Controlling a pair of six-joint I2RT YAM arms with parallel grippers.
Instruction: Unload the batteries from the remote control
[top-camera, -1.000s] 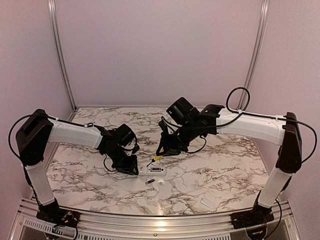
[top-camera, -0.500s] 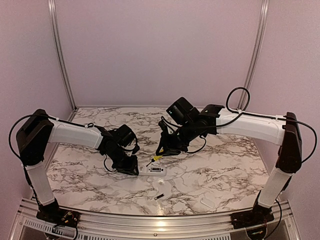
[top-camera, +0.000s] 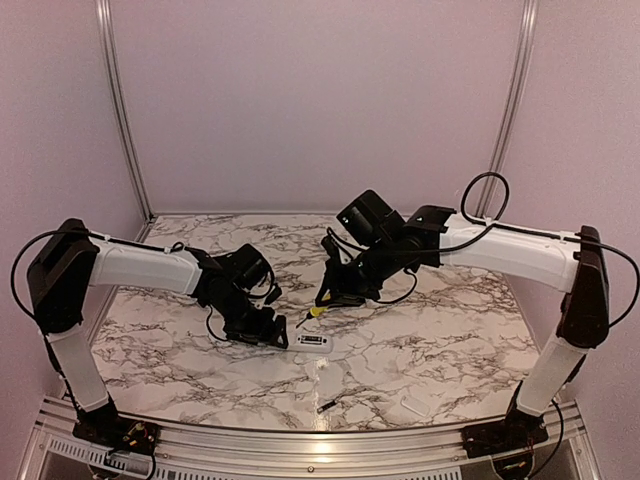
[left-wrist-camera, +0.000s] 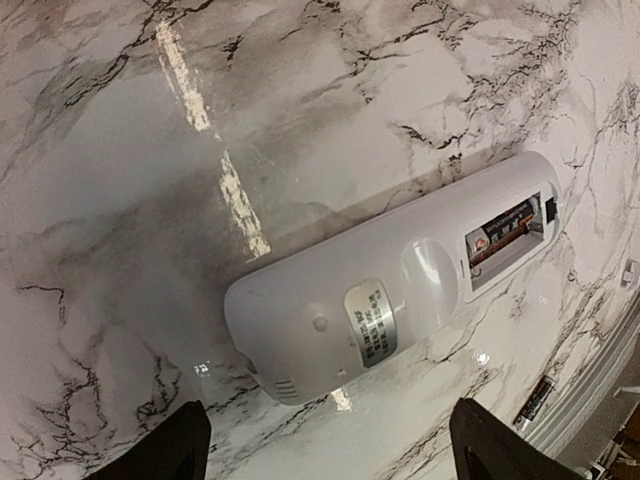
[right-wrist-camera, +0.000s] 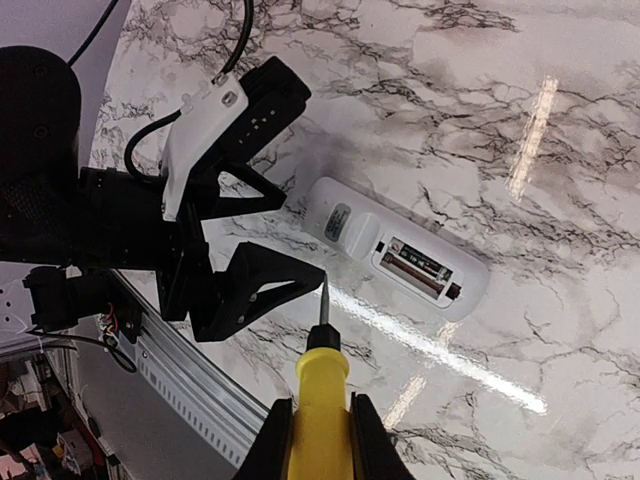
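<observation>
The white remote control (left-wrist-camera: 372, 308) lies on the marble with its open compartment facing up. One battery (left-wrist-camera: 503, 230) sits in that recess, seen as battery (right-wrist-camera: 420, 266) from the right wrist. Another battery (top-camera: 326, 405) lies loose near the table's front edge. My left gripper (left-wrist-camera: 330, 462) is open, its fingers spread wide just short of the remote's rounded end, not touching it. My right gripper (right-wrist-camera: 320, 425) is shut on a yellow-handled screwdriver (right-wrist-camera: 322, 385), whose tip hovers near the middle of the remote (right-wrist-camera: 395, 250), close to the left gripper (right-wrist-camera: 245, 285).
A small flat white cover piece (top-camera: 413, 405) lies at the front right of the table. The metal rail (top-camera: 300, 445) runs along the near edge, just in front of the loose battery. Pink walls close in the back and sides.
The left gripper has opened and let go of the remote's end. The loose battery has rolled from beside the remote toward the front edge. The right arm shifted slightly.
</observation>
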